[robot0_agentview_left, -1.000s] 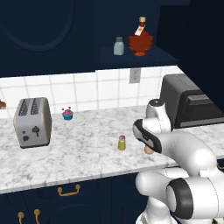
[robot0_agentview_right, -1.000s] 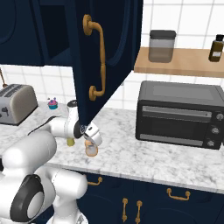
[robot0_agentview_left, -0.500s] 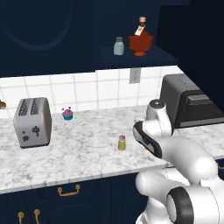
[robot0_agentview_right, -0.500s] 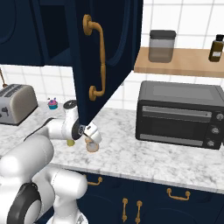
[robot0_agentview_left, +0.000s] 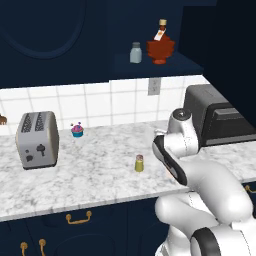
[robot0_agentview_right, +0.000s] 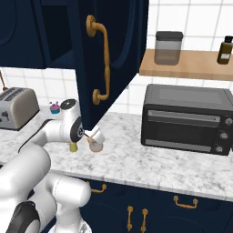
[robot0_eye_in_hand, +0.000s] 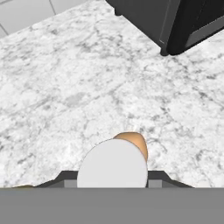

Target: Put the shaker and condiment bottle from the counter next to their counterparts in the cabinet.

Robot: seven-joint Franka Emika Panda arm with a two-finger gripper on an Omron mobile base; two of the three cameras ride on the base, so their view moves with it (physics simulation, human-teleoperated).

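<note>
Condiment bottle (robot0_eye_in_hand: 114, 164) clamped at its cap between the narrowed jaws of the gripper (robot0_agentview_right: 95, 143), raised off the counter (robot0_agentview_left: 90, 175) for carrying to the cabinet (robot0_agentview_left: 155, 65).

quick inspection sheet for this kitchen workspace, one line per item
surface: white marble counter, veined.
job's things: yellow-green shaker upright on the counter; peach condiment bottle between the fingers; grey-blue shaker and red leaf bottle on the cabinet shelf.
clutter: toaster, cupcake, toaster oven.
grippers: gripper shut on the condiment bottle.
cables: nothing seen.
surroundings: open cabinet door, wooden shelf with jar and dark bottle.
</note>
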